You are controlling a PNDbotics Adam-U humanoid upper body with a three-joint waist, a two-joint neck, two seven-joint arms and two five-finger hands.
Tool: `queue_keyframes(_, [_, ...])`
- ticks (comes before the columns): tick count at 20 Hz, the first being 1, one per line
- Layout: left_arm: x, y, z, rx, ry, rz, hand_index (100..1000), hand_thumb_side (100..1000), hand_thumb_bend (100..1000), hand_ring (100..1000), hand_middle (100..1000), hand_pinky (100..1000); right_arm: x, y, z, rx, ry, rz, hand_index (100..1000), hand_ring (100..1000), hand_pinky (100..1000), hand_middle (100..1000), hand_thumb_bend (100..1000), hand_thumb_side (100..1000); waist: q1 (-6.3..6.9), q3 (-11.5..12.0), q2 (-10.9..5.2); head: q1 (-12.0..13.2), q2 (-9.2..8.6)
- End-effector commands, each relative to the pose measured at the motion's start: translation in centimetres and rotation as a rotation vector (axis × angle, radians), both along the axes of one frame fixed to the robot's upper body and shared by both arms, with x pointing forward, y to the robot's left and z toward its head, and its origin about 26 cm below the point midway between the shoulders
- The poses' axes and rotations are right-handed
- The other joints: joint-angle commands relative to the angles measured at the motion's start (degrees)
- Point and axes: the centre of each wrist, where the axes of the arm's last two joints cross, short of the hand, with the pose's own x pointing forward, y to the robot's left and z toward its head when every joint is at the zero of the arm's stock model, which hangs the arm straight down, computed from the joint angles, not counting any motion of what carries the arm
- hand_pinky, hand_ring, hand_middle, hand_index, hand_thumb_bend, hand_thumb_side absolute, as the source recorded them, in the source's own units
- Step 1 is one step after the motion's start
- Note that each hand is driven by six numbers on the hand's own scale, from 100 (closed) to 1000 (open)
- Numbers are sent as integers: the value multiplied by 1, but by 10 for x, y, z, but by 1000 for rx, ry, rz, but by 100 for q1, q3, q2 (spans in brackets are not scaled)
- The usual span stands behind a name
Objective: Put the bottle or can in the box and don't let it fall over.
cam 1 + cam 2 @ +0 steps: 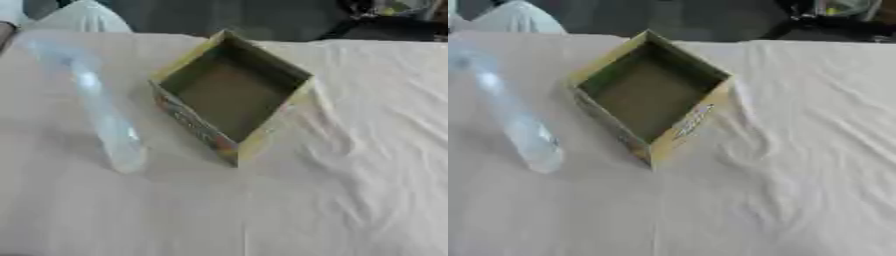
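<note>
one clear plastic bottle stands on the white cloth-covered table, just left of an open yellow cardboard box; neither hand shows, so their state cannot be told.

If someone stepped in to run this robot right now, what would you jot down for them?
Hands: neither the left nor the right shows in either eye view.
Things: a clear bottle stands upright on the white cloth, to the left of the box and apart from it. The open box sits near the middle, turned corner-on, with nothing inside.
Done: nothing yet; the bottle is outside the box.
Left: grasp the bottle, lift it over the box wall, set it down upright inside, and let go without tipping it.
</note>
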Motion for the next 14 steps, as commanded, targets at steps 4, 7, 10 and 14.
queue_keyframes(4, [-5, 1, 11, 26, -33, 2, 803, 730, 270, 1000, 1000, 1000, -4, 0, 10, -27, -35, 6, 1000, 1000, 1000, 975, 100, 475, 7, 3, -78, 16, -64])
queue_keyframes(7, [-4, 1, 11, 28, -32, 1, 806, 729, 270, 1000, 1000, 1000, -4, -1, 10, -27, -34, 5, 1000, 1000, 1000, 976, 100, 475, 6, 4, -76, 23, -62])
queue_keyframes(10, [-4, 0, 11, 52, -19, -5, 830, 746, 245, 1000, 1000, 1000, -4, 0, 10, -28, -34, 6, 1000, 1000, 1000, 976, 100, 474, 7, 3, -77, 30, -67])
queue_keyframes(14, [-1, 1, 8, 206, 78, -14, 881, 803, 167, 1000, 1000, 1000, -4, 0, 10, -29, -34, 7, 1000, 1000, 1000, 975, 100, 474, 9, -1, -79, 47, -96])
